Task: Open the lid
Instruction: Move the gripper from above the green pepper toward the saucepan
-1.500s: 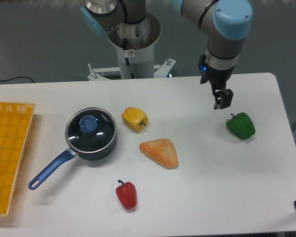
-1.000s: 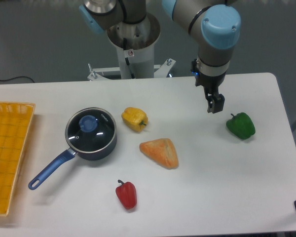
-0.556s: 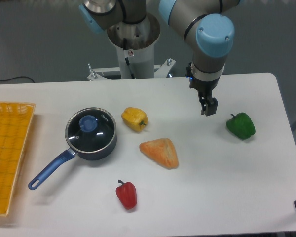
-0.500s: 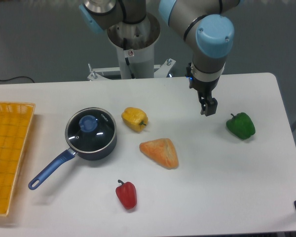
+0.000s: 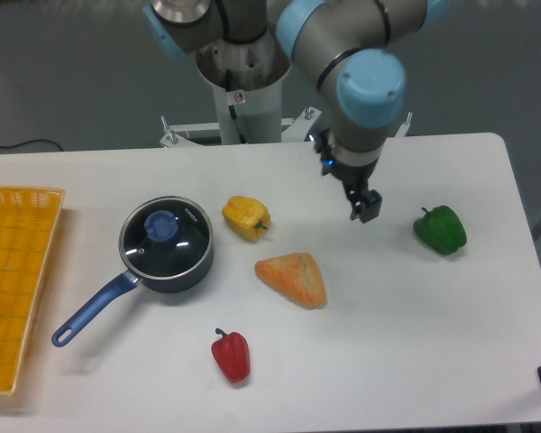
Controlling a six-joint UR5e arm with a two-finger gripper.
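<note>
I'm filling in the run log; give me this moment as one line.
phase: approach | gripper: empty, above table, right of yellow pepper | lid: on saucepan, untouched

Only 1 view is covering the scene: a fixed camera is looking down from in front of the table (image 5: pixel 415 361), facing the arm's base (image 5: pixel 243 81) at the far edge. It is sitting at middling range, taking in nearly the whole tabletop, with the basket (image 5: pixel 13 280) getting cropped at the left.

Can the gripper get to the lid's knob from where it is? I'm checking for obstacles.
Probably yes: the gripper hangs above the table, and the lid lies uncovered on the saucepan; the yellow pepper sits low.
</note>
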